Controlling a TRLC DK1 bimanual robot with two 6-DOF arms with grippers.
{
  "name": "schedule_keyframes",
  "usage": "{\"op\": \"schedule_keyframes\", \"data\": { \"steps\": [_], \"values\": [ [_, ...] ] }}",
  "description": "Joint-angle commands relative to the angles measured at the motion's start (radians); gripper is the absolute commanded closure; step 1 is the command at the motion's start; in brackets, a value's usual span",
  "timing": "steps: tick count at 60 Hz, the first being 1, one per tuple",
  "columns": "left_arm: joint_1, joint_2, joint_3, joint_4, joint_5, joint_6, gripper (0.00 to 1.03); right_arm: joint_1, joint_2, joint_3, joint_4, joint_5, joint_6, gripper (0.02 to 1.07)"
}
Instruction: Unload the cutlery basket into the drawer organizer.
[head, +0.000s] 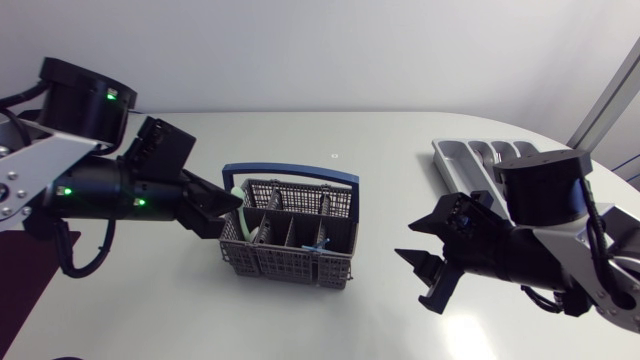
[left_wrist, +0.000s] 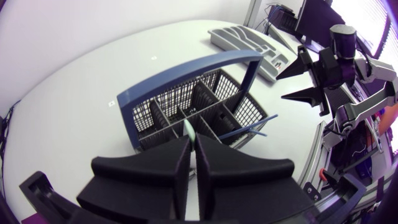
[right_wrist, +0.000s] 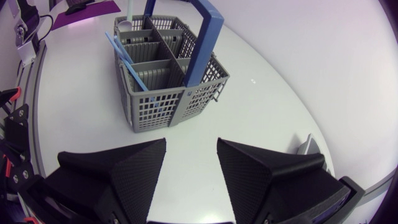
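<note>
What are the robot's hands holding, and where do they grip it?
Left hand pinches a pale green utensil by its top end; right hand holds nothing.

Noted left arm: matte black housings with a drum joint, and small green lights lit on drum and forearm. The silver-grey link behind showed dark screw holes, and a black cable looped beneath. The right arm had the same black build, with its own drum, a pale link and black cabling. Both jaws were matte black. The fingers were broad wedges with finely textured inner faces.
</note>
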Motion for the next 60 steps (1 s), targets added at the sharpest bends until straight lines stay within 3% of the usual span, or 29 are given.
{"op": "schedule_keyframes", "data": {
  "steps": [1,11,21,51,60],
  "values": [
    [-0.011,-0.073,-0.001,0.0,0.009,-0.022,0.98,0.012,-0.035,-0.015,-0.017,-0.011,-0.001,0.46],
    [-0.012,-0.196,0.021,-0.004,0.04,-0.015,1.0,0.028,-0.092,0.008,-0.037,-0.029,0.011,0.46],
    [-0.034,-0.265,0.013,0.014,0.155,-0.013,1.0,0.107,-0.139,0.06,-0.065,-0.043,0.053,0.46],
    [-0.299,-0.06,0.047,0.098,0.256,0.01,1.0,0.288,-0.145,0.112,-0.08,-0.134,0.097,0.46],
    [-0.345,0.002,0.071,0.104,0.281,0.01,1.0,0.29,-0.107,0.1,-0.039,-0.17,0.103,0.48]
  ]
}}
